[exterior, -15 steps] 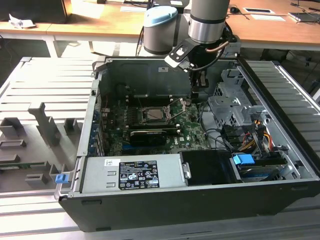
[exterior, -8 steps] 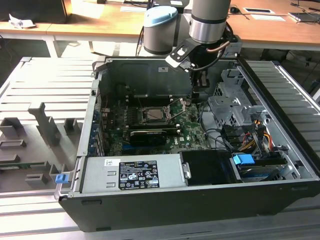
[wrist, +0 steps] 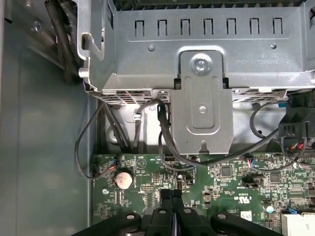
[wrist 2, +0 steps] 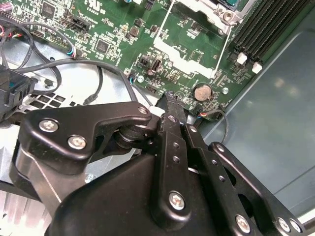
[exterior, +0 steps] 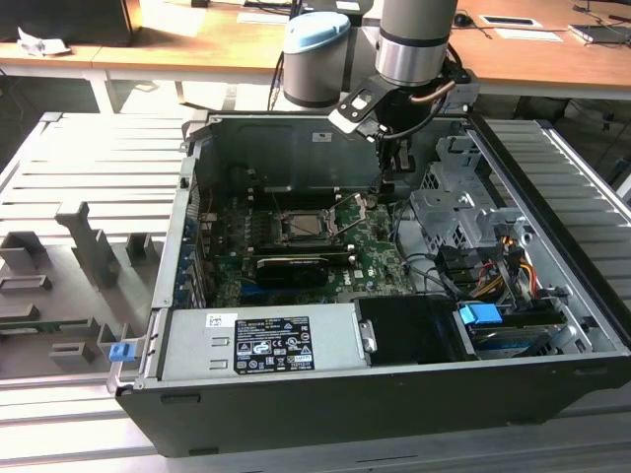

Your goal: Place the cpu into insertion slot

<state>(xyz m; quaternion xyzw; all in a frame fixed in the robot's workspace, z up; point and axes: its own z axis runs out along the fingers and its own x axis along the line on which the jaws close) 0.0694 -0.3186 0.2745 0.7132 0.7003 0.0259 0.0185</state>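
The gripper [wrist: 172, 195] hangs over the green board's [wrist: 231, 196] far right corner, fingers pressed together on nothing I can see. The socket [exterior: 304, 229] lies off to the exterior view's left, slightly nearer. Whether the chip sits inside, I cannot tell.

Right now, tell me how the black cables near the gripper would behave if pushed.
The black cables probably flex and spring back: they hang in loose loops. Likely light, being thin. They may snag, since they pass beside the metal bracket.
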